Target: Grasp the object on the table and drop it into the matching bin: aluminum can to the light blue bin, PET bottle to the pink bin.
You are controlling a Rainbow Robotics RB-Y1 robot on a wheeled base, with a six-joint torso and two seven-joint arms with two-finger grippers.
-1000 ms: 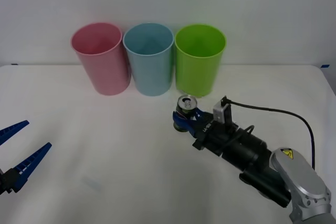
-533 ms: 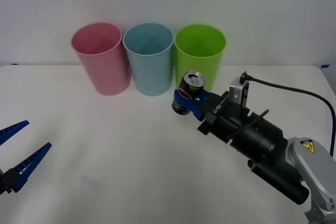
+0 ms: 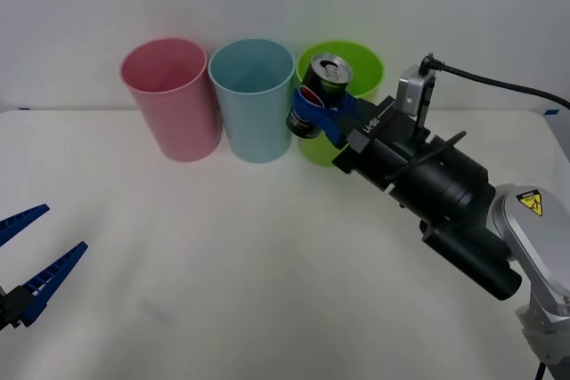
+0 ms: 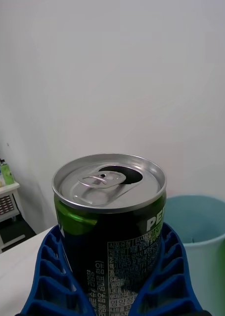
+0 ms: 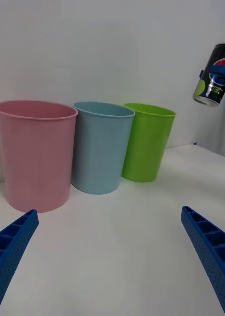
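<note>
My right gripper (image 3: 313, 111) is shut on the aluminum can (image 3: 319, 95), a small dark can with a silver pull-tab top, held in the air in front of the lime green cup (image 3: 352, 77). In the right wrist view the can (image 4: 110, 232) sits between the blue ribbed fingers (image 4: 48, 281), with the light blue bin (image 4: 201, 232) behind it. The light blue bin (image 3: 253, 100) stands just left of the raised can, and the pink bin (image 3: 169, 95) is further left. My left gripper (image 3: 27, 264) is held open above the table's left edge. From the left wrist, the can (image 5: 213, 81) hangs high to the right of the cups.
The three cups stand in a row at the back of the white table (image 3: 223, 255). A black cable (image 3: 499, 86) runs from the right wrist. A wall rises close behind the cups.
My right gripper has carried the can, already in the air, further up and back, to the green cup's rim height. The left arm has stayed still.
</note>
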